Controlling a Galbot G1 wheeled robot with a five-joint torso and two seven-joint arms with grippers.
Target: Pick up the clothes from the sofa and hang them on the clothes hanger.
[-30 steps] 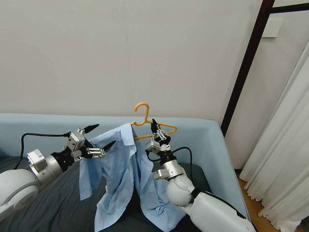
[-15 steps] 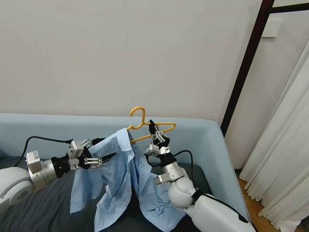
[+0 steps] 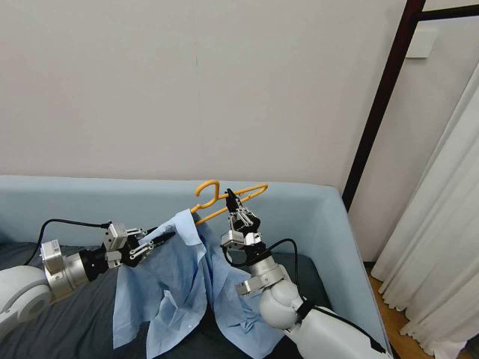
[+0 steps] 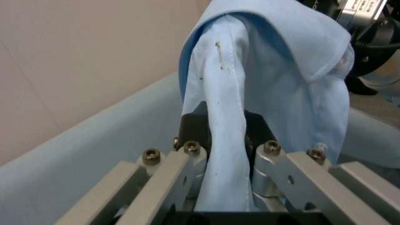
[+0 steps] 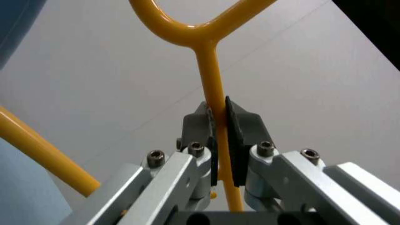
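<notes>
Right hand: my right hand (image 5: 220, 117) is clamped on a thin bar of the yellow hanger (image 3: 224, 196). It holds the hanger tilted above the sofa back, hook toward my left.
Left hand: my left hand (image 4: 222, 126) is closed on a fold of the blue shirt (image 3: 179, 288) just below the collar.
Reason for hold: I judge that one hand steadies the hanger so the other can draw the collar over its end.
Shirt position: the collar sits at the hanger's left end. The rest hangs down onto the dark seat of the sofa (image 3: 75, 194).
Surroundings: wall (image 3: 150, 90) behind; dark post (image 3: 378, 105) and curtain (image 3: 441, 247) to my right, well apart.
Obstruction: loose cloth hangs between my arms and could snag the hanger's free end.
</notes>
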